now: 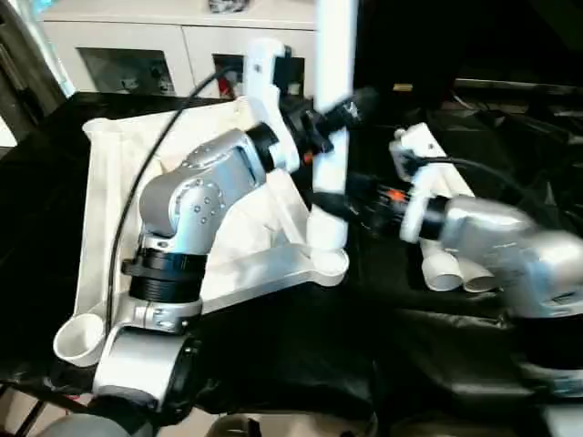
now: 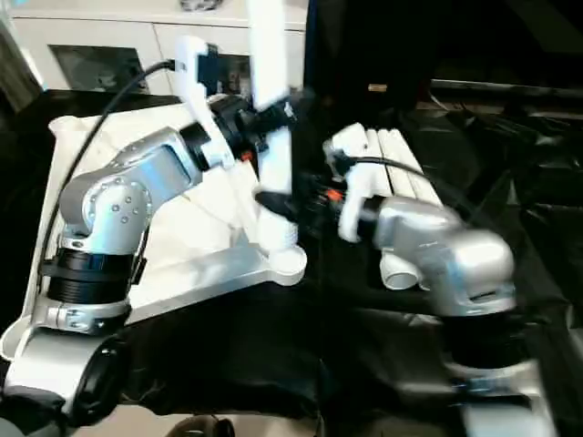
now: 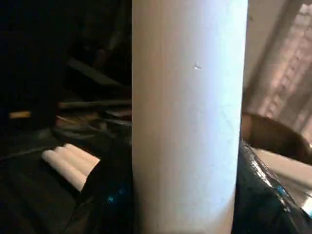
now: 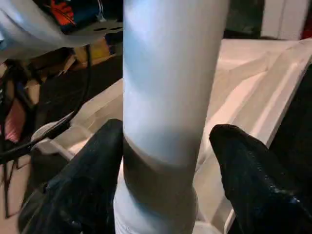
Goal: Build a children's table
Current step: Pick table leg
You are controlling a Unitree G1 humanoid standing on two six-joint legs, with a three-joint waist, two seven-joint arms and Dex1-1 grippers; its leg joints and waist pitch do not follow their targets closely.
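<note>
Nearest me, forearms: my two silver forearms reach forward over a table draped in black sheeting [image 1: 301, 364], left arm across the white tabletop, right arm from the other side.

Tabletop: the white plastic rectangular tabletop [image 1: 109, 191] lies upside down on the black sheeting, ribbed underside up, one rounded corner socket [image 1: 77, 339] open and empty at its near left corner.

Standing leg: a long white tapered tube leg [image 1: 332, 109] stands upright in the near right corner socket [image 1: 323, 264] of the tabletop, its top running out of the head view.

Right claw: my right claw [image 4: 168, 161] sits low on the standing leg, just above the socket. Its two black fingers [image 4: 253, 180] flank the tube with a visible gap on at least one side, so they stand apart and are not clamped.

Left claw: my left claw [image 1: 332, 123] meets the same leg higher up, at about mid-height in the head view. The wrist camera has the tube right against it, and I cannot tell whether the fingers press on it or stand off.

Spare legs: more white tube legs [image 1: 451, 264] lie side by side on the black sheeting, partly behind my right forearm.

Far back: a white cabinet with glass doors [image 1: 137, 55] stands beyond the table.
</note>
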